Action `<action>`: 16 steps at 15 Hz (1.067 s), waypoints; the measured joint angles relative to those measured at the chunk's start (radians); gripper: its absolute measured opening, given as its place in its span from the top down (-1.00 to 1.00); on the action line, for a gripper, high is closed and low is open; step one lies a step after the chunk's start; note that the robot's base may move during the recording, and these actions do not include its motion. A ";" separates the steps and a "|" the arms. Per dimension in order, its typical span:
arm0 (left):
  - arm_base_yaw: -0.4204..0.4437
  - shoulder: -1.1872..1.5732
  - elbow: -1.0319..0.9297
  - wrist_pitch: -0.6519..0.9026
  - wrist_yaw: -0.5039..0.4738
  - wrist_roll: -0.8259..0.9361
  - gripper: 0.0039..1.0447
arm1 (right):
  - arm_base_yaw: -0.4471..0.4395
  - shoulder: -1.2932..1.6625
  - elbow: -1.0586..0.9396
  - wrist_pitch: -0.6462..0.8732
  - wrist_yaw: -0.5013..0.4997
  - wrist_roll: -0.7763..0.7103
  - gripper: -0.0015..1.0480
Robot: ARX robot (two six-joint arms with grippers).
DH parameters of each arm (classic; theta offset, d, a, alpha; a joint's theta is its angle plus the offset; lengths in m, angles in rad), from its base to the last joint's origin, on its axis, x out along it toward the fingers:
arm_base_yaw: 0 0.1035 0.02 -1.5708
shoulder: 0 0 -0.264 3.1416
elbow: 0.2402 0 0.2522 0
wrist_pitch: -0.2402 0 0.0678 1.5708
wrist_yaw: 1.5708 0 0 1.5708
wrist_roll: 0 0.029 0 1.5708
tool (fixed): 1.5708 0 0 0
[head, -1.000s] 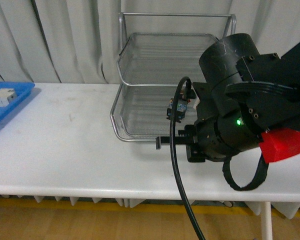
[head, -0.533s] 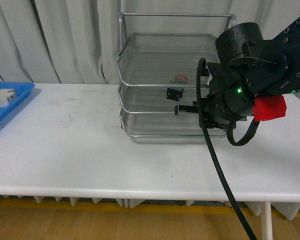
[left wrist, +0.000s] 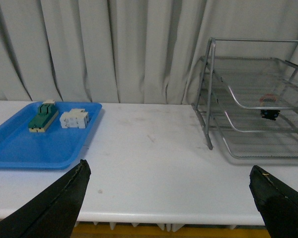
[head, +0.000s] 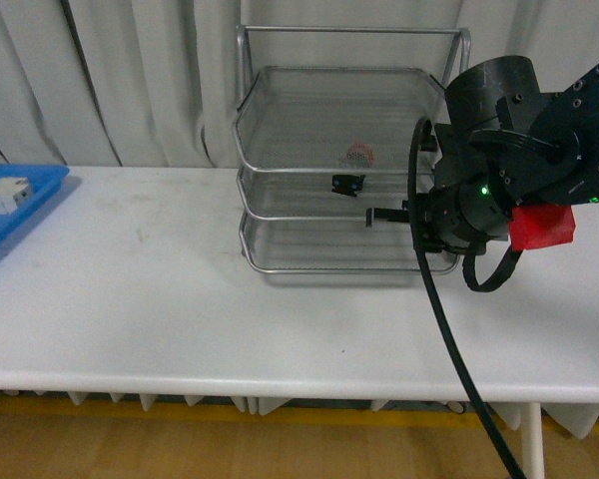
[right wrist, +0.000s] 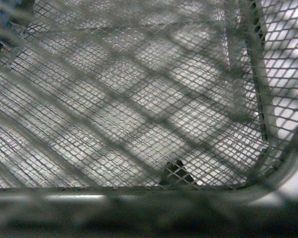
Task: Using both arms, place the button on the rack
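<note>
Fingers of right gripper (head: pixel 374 214) empty, gap unclear; arm backed off since a second ago, button (head: pixel 349 183) left on rack (head: pixel 280 105) middle tier, placement looks done

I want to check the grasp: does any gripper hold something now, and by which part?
Nothing is held. The button lies in the rack, apart from the right gripper; the left gripper is open.

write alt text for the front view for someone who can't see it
A silver three-tier wire rack stands on a white table with a small red-capped button resting inside it, seen through the mesh. The black right arm is at the rack's right side, and a blue tray sits at the far left.
</note>
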State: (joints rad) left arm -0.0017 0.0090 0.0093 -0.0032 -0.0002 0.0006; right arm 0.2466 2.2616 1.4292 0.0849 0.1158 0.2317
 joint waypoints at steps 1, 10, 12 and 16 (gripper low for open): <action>0.000 0.000 0.000 0.000 0.000 0.000 -0.88 | 0.000 -0.016 -0.027 0.007 -0.005 0.011 0.97; 0.000 0.000 0.000 0.000 0.000 0.000 -0.88 | -0.058 -0.521 -0.639 0.303 -0.243 0.068 0.97; 0.000 0.000 0.000 0.000 0.000 0.000 -0.88 | -0.203 -0.713 -0.829 0.398 -0.308 0.071 0.97; 0.000 0.000 0.000 0.000 0.000 0.000 -0.88 | -0.512 -1.028 -1.102 0.660 -0.379 -0.072 0.97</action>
State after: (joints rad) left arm -0.0017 0.0090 0.0093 -0.0032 -0.0002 0.0006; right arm -0.2653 1.2335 0.3271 0.7452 -0.2634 0.1600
